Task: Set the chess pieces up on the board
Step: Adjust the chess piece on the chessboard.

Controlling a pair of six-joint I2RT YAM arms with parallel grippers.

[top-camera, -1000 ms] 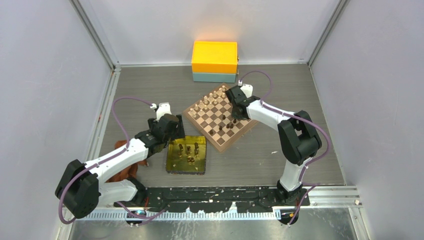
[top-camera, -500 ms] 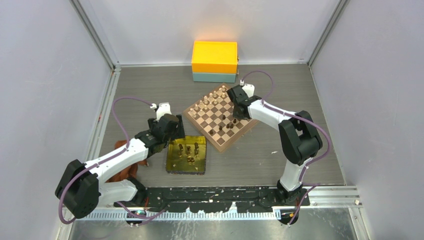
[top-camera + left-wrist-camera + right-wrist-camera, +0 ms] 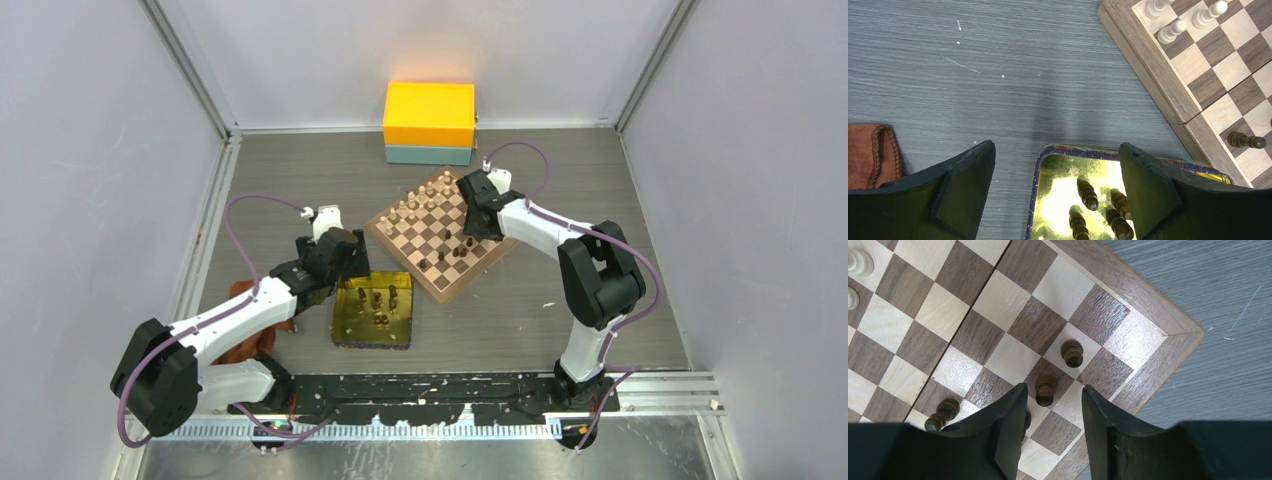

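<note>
A grey worktop (image 3: pixel 300 180) carries a checkered wooden board (image 3: pixel 425 232), set diagonally near the middle. A gold tray (image 3: pixel 340 312) sits just beside the board's near corner. The left gripper (image 3: pixel 1056 147) hangs spread wide, holding nothing, over the tray's far edge. The right gripper (image 3: pixel 1054 386) is parted, holding nothing, over the board's right corner. Tiny dark-brown turned pieces (image 3: pixel 1072 353) stand by that corner; others lie in the tray.

On the grey table (image 3: pixel 300 180), 4 things are laid: the board (image 3: pixel 428 232), a gold tray (image 3: pixel 350 322), an orange-and-teal box (image 3: pixel 429 113) and what may be a brown pouch (image 3: pixel 868 155).
</note>
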